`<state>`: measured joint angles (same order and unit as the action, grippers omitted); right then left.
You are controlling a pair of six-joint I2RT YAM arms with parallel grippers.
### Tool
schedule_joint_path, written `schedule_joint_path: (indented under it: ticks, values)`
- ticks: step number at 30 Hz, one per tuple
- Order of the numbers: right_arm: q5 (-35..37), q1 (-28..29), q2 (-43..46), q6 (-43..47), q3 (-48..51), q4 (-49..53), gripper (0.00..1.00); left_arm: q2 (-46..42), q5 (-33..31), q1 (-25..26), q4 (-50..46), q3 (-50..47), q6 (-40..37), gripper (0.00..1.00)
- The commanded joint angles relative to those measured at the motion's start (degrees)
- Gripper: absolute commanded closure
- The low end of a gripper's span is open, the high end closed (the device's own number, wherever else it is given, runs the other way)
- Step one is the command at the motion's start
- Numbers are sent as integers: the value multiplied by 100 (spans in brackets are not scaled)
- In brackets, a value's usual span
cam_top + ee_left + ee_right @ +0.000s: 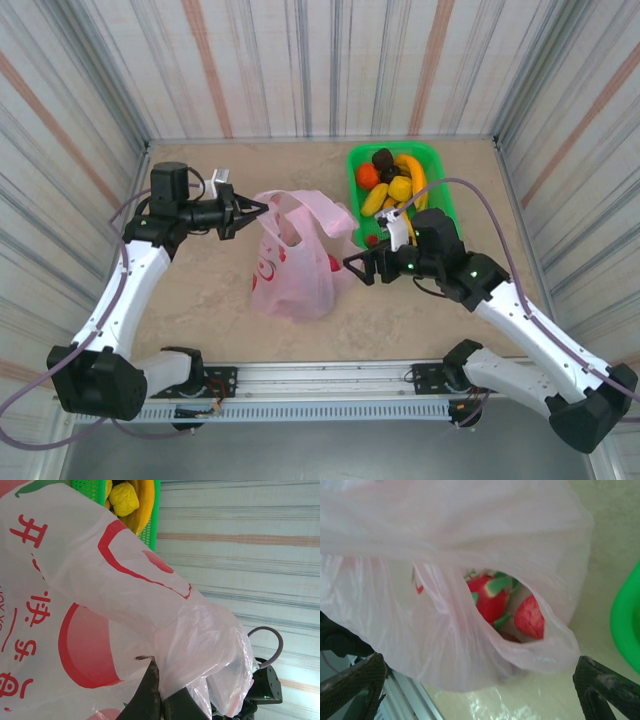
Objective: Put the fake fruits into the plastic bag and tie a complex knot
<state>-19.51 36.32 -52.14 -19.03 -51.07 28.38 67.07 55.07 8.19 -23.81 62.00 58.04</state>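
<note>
1. Two hands worked the bag on the table: left hand clamped on its rim, right hand spread wide beside the mouth.
2. Loading step: dragon fruit lay inside; bananas sat in the tray.
3. Next, likely: right hand fetches a tray fruit.

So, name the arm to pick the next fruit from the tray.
Right arm. Its jaws stand open, empty, beside the green tray of fake fruits; the left arm's jaws are shut on the plastic bag.

Red Chinese characters, among them 开, 快 and 乐, stand printed on the plastic bag
</note>
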Motion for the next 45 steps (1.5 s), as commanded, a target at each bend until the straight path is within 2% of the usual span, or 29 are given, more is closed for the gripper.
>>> schedule_joint_path:
  ticks: [1, 5, 11, 21, 34, 38, 45]
  values:
    - [-34, -314, 158, 48, -383, 888, 1, 5, 79, -47, -87, 116, -160, 100]
    - [-180, -810, 178, 74, -707, 1437, 1, -5, 68, -48, -106, 111, -163, 100]
    - [42, -1319, 16, 81, -990, 2023, 1, -18, 71, -45, -124, 135, -162, 100]
    - [628, -1596, -1208, 617, -1660, 2842, 1, -94, 74, -47, -179, 111, -176, 100]
    - [1291, -1810, -3291, 874, -2268, 2718, 1, -151, 72, -46, -209, 85, -162, 100]
    - [1388, -1823, -3756, 882, -2354, 2569, 0, -157, 67, -42, -212, 89, -170, 100]
    - [1468, -1821, -4366, 883, -2357, 2391, 4, -128, 75, -50, -218, 102, -182, 100]
